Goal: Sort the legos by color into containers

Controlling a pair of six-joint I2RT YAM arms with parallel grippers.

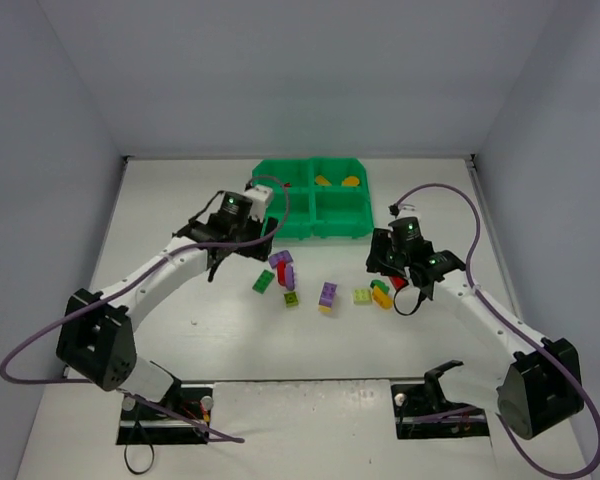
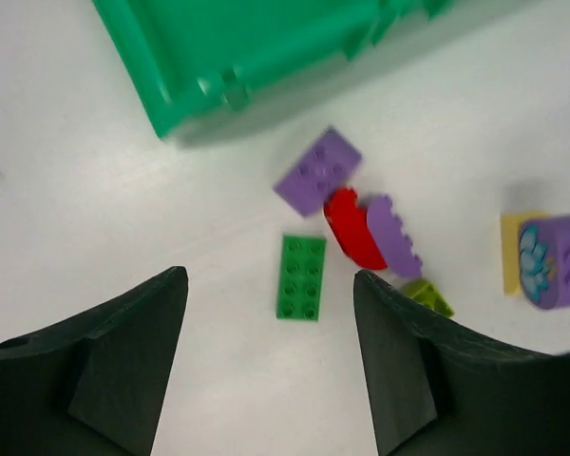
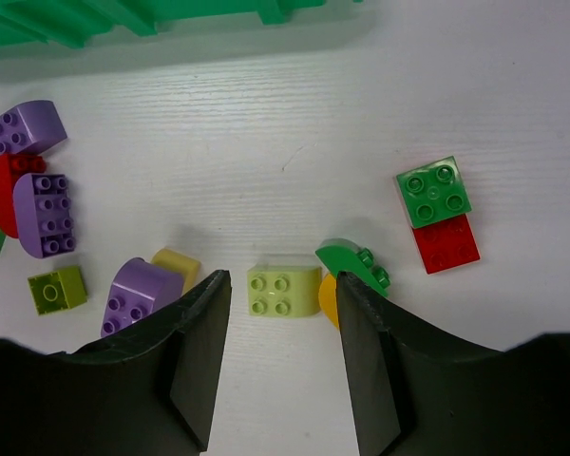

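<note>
Bare white table (image 1: 230,340) all round the loose pile, with open room toward the near edge and out to both sides. Grey walls close in behind and at the flanks. Green tray (image 1: 311,231) at the far middle, front wall just beyond the nearest bricks.

Two yellow pieces (image 1: 338,181) in the back right compartment. Possibly something red in the back left one, half hidden by the left wrist.

Small studded bricks scattered between the two arms, some touching: a flat green brick (image 2: 301,276), a purple brick (image 2: 317,171), a red curved brick (image 2: 353,228) against a purple curved one (image 2: 391,235). Further right, a lime brick (image 3: 283,291), a green curved brick (image 3: 353,264), and a green square brick (image 3: 434,191) edge to edge with a red square brick (image 3: 446,243).

Left gripper (image 2: 271,285) spread wide and holding nothing, above the table near the tray's front, flat green brick just beyond the gap. Right gripper (image 3: 285,278) parted and empty too, lime brick framed between the fingertips, green curved brick at the right finger. Neither touching anything.
</note>
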